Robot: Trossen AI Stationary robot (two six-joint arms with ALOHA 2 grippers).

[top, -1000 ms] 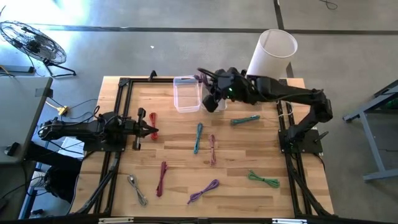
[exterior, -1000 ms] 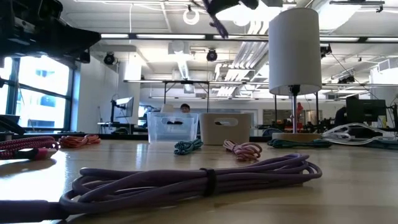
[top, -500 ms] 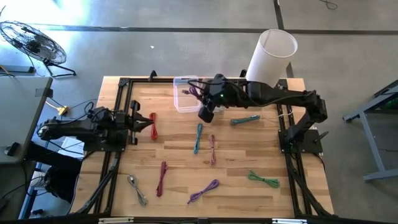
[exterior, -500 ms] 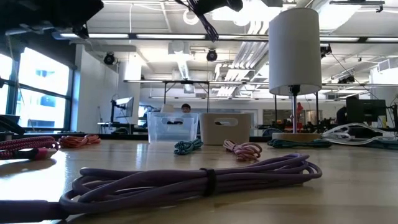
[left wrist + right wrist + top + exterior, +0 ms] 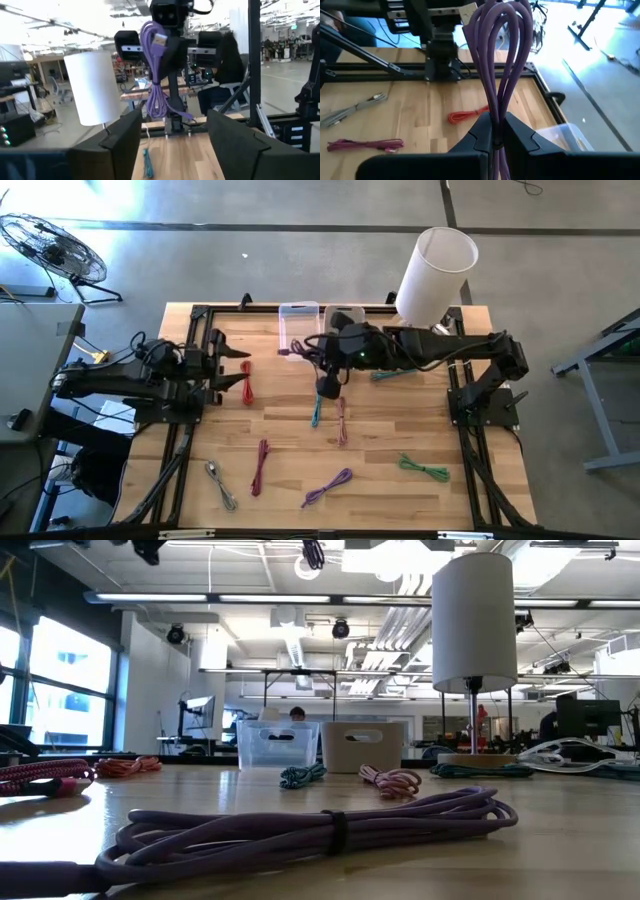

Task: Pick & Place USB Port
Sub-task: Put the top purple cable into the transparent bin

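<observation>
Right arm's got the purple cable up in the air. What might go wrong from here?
1. The purple cable is pinched at one spot in the right pincer; its loops hang loose and could slip or snag.
2. The left pincer stands open, facing it; a handover could miss.
3. A swing could clip the clear bin.

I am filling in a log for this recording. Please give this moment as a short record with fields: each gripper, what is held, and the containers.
right gripper: shut on purple cable, raised above the table beside the clear bin
left gripper: open, empty, near the table's left side
red cable: lying on the table beside the left gripper
beige bin: next to the clear bin
</observation>
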